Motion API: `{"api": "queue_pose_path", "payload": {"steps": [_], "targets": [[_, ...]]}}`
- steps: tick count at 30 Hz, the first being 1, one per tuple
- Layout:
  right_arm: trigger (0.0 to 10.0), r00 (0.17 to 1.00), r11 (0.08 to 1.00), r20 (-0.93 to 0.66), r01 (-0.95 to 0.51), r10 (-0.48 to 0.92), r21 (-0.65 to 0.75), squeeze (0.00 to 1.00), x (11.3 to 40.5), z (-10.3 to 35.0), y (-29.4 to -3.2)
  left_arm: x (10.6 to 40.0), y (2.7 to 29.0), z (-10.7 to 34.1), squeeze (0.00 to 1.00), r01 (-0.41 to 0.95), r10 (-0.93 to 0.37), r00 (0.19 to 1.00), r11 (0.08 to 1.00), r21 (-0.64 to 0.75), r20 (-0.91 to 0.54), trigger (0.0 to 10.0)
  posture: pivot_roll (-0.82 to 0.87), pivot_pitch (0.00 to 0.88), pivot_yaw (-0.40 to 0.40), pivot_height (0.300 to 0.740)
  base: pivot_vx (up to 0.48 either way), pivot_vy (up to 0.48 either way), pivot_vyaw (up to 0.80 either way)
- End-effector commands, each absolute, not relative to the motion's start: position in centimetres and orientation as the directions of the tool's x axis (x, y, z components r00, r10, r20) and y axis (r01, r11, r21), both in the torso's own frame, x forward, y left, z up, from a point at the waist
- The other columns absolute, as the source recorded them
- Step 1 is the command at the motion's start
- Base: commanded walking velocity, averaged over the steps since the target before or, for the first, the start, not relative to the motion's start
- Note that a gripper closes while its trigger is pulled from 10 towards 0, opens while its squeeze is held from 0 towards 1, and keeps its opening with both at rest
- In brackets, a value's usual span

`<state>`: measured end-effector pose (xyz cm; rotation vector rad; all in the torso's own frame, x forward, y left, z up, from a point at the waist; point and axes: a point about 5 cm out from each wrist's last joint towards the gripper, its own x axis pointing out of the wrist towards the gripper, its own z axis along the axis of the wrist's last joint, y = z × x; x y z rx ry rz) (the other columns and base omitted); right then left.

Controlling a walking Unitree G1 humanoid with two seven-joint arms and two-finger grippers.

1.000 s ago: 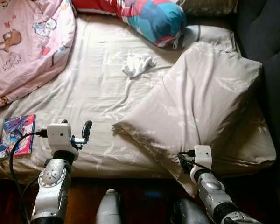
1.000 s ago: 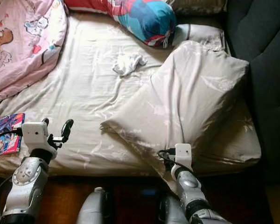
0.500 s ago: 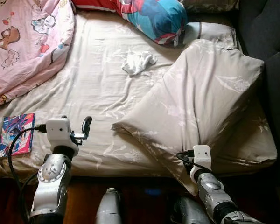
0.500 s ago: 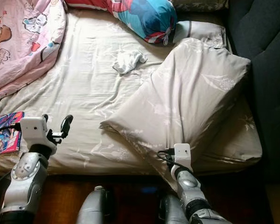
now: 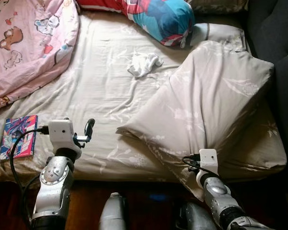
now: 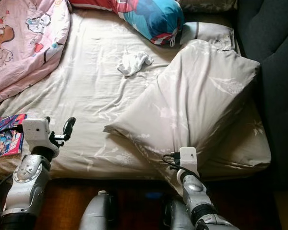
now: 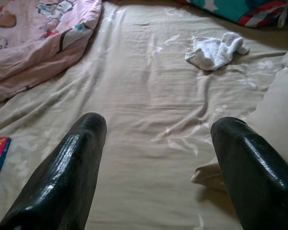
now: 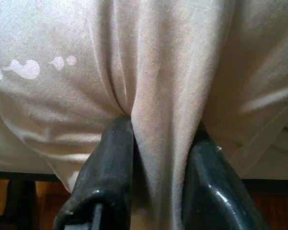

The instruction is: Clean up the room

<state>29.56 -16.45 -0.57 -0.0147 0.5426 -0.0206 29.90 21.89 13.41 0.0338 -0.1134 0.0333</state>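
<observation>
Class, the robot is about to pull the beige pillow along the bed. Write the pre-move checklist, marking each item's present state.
1. Right gripper pinches a fold of the beige pillow: ok.
2. Left gripper open, holding nothing: ok.
3. White cloth lies apart from the pillow: ok.
4. Book sits at the bed edge, away from the pillow: ok.
5. Whether the grip is firm enough: cannot tell.

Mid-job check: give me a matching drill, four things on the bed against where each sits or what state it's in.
Things:
1. white cloth
2. comic book
3. beige pillow
4. left gripper

States:
A. open, over bare sheet
B. pinched at its near corner by the right gripper
C. crumpled mid-bed
D. flat at the bed's near left edge

Pairs: 1-C, 2-D, 3-B, 4-A
</observation>
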Motion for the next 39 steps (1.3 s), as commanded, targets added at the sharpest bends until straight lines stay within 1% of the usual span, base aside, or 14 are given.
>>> {"api": "queue_pose_path", "payload": {"steps": [1,10,13,19,20,22,25,29,30,31,35,36,37,39], "targets": [[0.0,0.759,0.999,-0.651,0.037,-0.017,0.017,0.00,26.6,-3.5,-16.1,29.6,22.7,13.0,0.00,-0.053,0.049,0.994,0.998,0.041,0.099,10.0,0.22,0.333,0.097,0.665,0.000,0.000,0.00],[0.0,0.756,0.998,-0.654,0.062,-0.043,0.005,0.00,26.5,-3.6,-16.1,29.8,22.7,12.9,0.00,-0.040,0.035,0.994,0.998,0.048,0.100,10.0,0.22,0.302,0.109,0.665,0.000,0.000,0.00],[0.0,0.761,0.992,-0.641,0.122,-0.098,-0.007,0.00,27.0,-3.0,-17.3,29.8,22.6,12.6,0.00,-0.034,0.030,0.995,0.998,0.049,0.092,10.0,0.21,0.284,0.105,0.665,0.000,0.000,0.00],[0.0,0.773,0.966,-0.588,0.251,-0.239,-0.064,0.00,28.1,-1.6,-20.6,29.6,22.6,11.6,0.00,-0.031,0.028,0.997,0.998,0.046,0.070,10.0,0.18,0.222,0.088,0.665,0.000,0.000,0.00],[0.0,0.772,0.950,-0.561,0.296,-0.298,-0.098,0.00,28.4,-1.0,-21.8,29.4,22.6,11.4,0.00,-0.032,0.029,0.997,0.998,0.045,0.066,10.0,0.17,0.207,0.088,0.665,0.000,0.000,0.00],[0.0,0.770,0.929,-0.526,0.344,-0.361,-0.135,0.00,28.7,-0.2,-23.3,29.3,22.7,11.3,0.00,-0.033,0.030,0.998,0.998,0.046,0.063,10.0,0.15,0.198,0.088,0.665,0.000,0.000,0.00],[0.0,0.753,0.872,-0.443,0.451,-0.486,-0.189,0.00,29.2,1.7,-26.4,29.4,22.8,11.2,0.00,-0.031,0.028,0.998,0.998,0.049,0.060,10.0,0.14,0.203,0.095,0.665,0.000,0.000,0.00],[0.0,0.749,0.850,-0.404,0.489,-0.525,-0.198,0.00,29.6,2.7,-27.5,29.5,22.9,11.3,0.00,-0.030,0.027,0.998,0.998,0.050,0.060,10.0,0.13,0.219,0.100,0.665,0.000,0.000,0.00],[0.0,0.749,0.822,-0.338,0.518,-0.569,-0.236,0.00,30.1,4.1,-28.9,29.6,23.1,11.3,0.00,-0.030,0.027,0.998,0.998,0.052,0.060,10.0,0.12,0.218,0.105,0.665,0.000,0.000,0.00],[0.0,0.749,0.812,-0.315,0.528,-0.583,-0.249,0.00,30.2,4.6,-29.3,29.7,23.1,11.3,0.00,-0.030,0.026,0.998,0.998,0.053,0.060,10.0,0.12,0.218,0.105,0.665,0.000,0.000,0.00],[0.0,0.685,0.699,-0.173,0.645,-0.708,-0.309,0.00,30.5,7.9,-32.7,29.8,23.1,11.3,0.00,-0.023,0.020,0.998,0.998,0.057,0.056,10.0,0.11,0.239,0.118,0.665,0.000,0.000,0.00],[0.0,0.685,0.699,-0.173,0.645,-0.708,-0.309,0.00,30.5,7.9,-32.7,29.8,23.1,11.3,0.00,-0.023,0.020,0.998,0.998,0.057,0.056,10.0,0.11,0.239,0.118,0.665,0.000,0.000,0.00],[0.0,0.633,0.630,-0.100,0.716,-0.768,-0.301,0.00,30.2,9.8,-34.8,29.9,23.1,11.3,0.00,-0.021,0.018,0.998,0.998,0.058,0.054,10.0,0.10,0.250,0.127,0.665,0.000,0.000,0.00],[0.0,0.607,0.594,-0.054,0.750,-0.793,-0.292,0.00,30.1,11.2,-36.0,29.9,23.2,11.3,0.00,-0.019,0.016,0.999,0.998,0.060,0.052,10.0,0.09,0.255,0.134,0.665,0.000,0.000,0.00]]}}
